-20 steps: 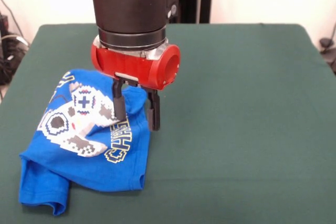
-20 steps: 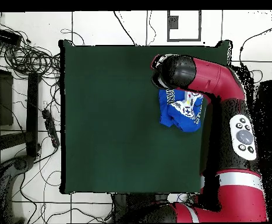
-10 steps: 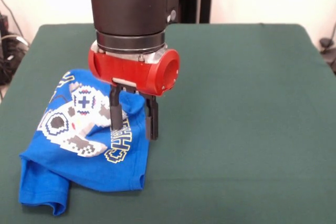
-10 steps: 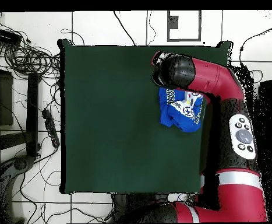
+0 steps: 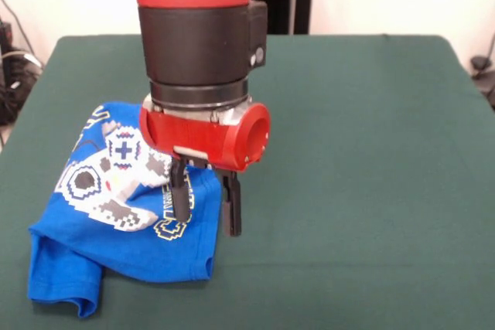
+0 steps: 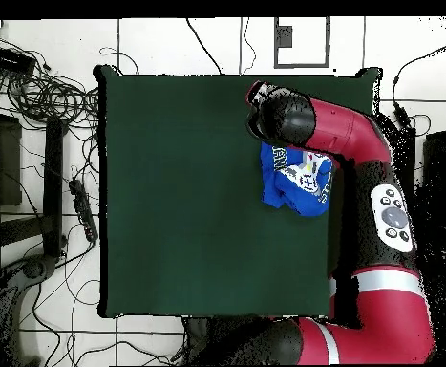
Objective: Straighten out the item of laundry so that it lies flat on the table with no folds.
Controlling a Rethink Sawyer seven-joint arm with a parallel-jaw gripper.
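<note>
Hovering my gripper [image 5: 206, 209] with fingers apart and empty, I straddle the rumpled shirt's [image 5: 116, 214] edge (print up) on the table [image 5: 356, 152].

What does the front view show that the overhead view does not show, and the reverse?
Only the front view shows the open gripper with its two fingers straddling the edge of the T-shirt, and the readable controller print. Only the overhead view shows the whole table, the arm's full length and the cables on the floor. Both show the blue shirt lying folded, near one side of the table.
</note>
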